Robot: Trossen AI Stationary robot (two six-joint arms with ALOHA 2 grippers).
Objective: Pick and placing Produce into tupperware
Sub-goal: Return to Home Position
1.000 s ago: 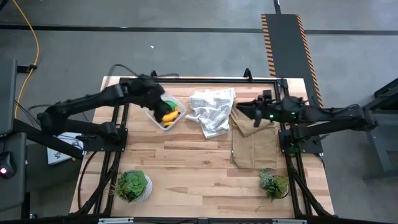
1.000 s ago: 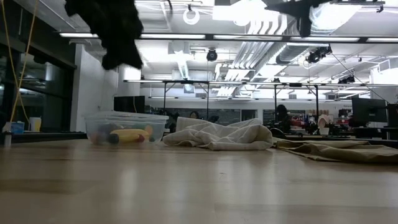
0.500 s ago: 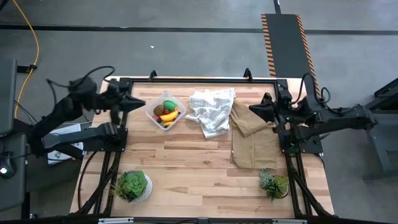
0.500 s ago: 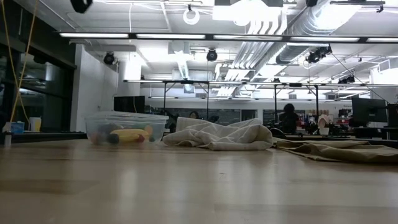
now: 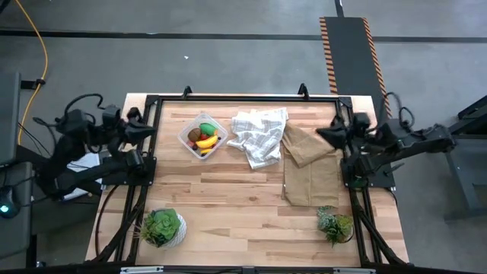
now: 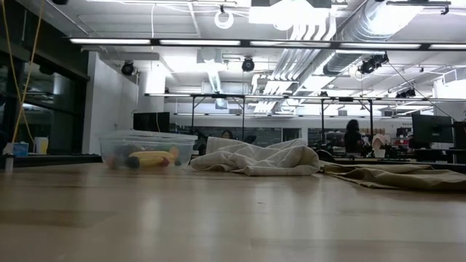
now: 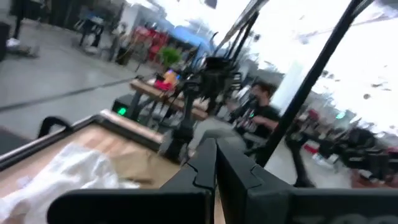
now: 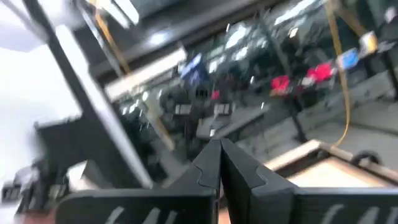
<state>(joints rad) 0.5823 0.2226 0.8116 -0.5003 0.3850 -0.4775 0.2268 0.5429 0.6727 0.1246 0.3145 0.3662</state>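
- Both arms have drawn back from over the table since the earlier frames. The left gripper (image 5: 144, 128) now sits at the table's 10 o'clock edge and the right gripper (image 5: 326, 135) at its 2 o'clock edge.
- Fingers of each gripper are pressed together, holding nothing.
- Tupperware (image 5: 183, 138) lies at 3 o'clock from the left gripper, well apart from it. It holds the produce (image 5: 204, 138) and stands beside the white checked cloth (image 5: 259, 135).
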